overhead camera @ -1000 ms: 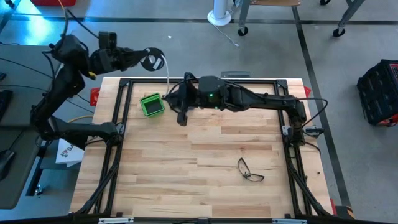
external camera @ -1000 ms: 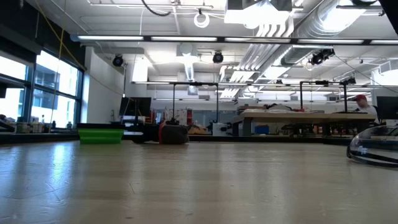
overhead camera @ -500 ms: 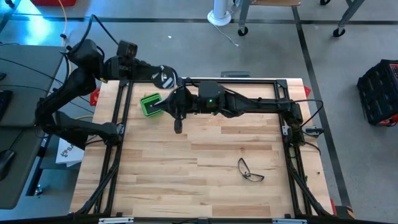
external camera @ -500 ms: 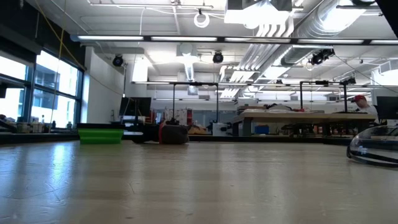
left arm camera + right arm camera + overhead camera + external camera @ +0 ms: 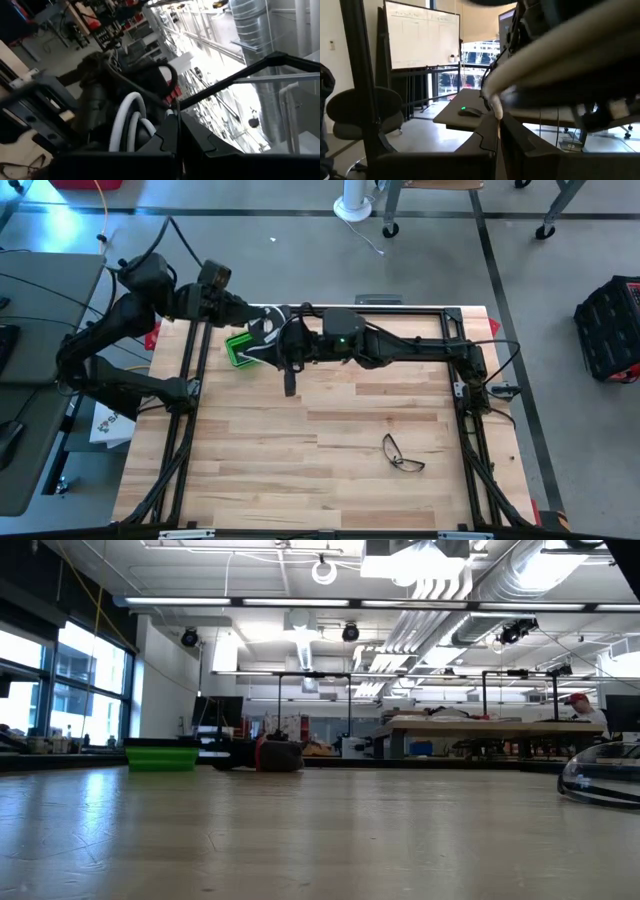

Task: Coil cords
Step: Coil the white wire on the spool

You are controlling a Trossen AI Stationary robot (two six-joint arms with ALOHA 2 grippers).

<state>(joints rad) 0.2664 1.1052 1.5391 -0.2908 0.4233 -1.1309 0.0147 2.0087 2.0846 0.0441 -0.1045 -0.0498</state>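
The black reel (image 5: pixel 265 328) with its white mark hangs above the table's far left part, over a green box (image 5: pixel 243 348). My left gripper (image 5: pixel 258 325) reaches in from the left and is shut at the reel. The white cord (image 5: pixel 125 117) loops beside the left fingers. My right gripper (image 5: pixel 284 340) comes level from the right, right next to the reel, and is shut on the cord (image 5: pixel 545 55). The low view shows neither gripper. My left gripper has the reel at its fingertips (image 5: pixel 167 131), coming level from the table's left. A bit of white cord (image 5: pixel 170 113) shows right at the tips. The reel is lifted clear above the green box; which part is pinched I cannot tell. My right gripper pinches the white cord (image 5: pixel 492 104) between its two fingertips, coming level from the table's right. From the tips the cord runs off close past the camera. The cord is clear of the table.
The green box (image 5: pixel 162 755) stands on the wood near the far left corner. A pair of eyeglasses (image 5: pixel 403 453) lies at the near right. Black frame rails (image 5: pixel 200 360) run along the table's sides and far edge.
My left gripper has swung in with the reel from beyond the table's far left corner toward the right gripper, sinking a little and rolling. The reel now hangs over the green box, close to the right gripper. My right gripper has tipped upward, shifting slightly left.
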